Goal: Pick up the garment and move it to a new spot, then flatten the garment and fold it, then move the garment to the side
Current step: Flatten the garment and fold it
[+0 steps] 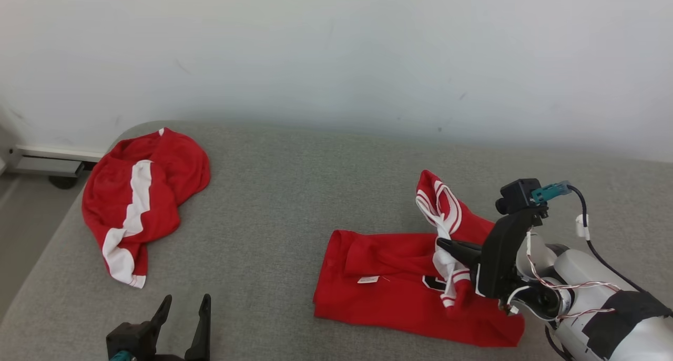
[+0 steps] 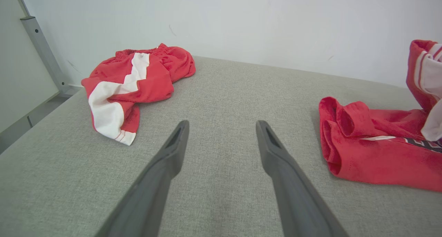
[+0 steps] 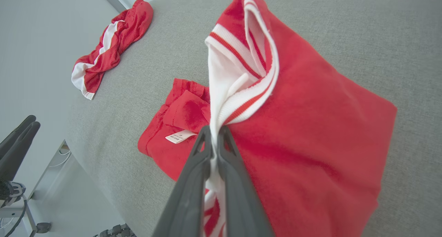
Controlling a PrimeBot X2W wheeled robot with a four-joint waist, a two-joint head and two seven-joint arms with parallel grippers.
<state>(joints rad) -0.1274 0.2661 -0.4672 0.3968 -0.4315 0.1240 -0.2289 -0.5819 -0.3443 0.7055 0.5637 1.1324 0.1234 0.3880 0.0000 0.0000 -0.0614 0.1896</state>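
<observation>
Light: bright and soft — even all over
Shadows: thin and faint under the garment (image 1: pixel 399 303)
Blur: none
Edges: wrist views bend

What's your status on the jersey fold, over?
Left gripper open, empty. Right gripper shut on striped trim of red jersey, edge raised. Second red-and-white garment far left, not in the way.

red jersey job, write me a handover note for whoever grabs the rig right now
Right gripper: shut on the red jersey, pinching its white striped trim, lifted off the grey surface.
Left gripper: open, holding nothing, hovering over bare surface.
Red and white shorts: bunched at far left, untouched.
Done: jersey looks partly folded.
To do: finish fold, move it aside.
</observation>
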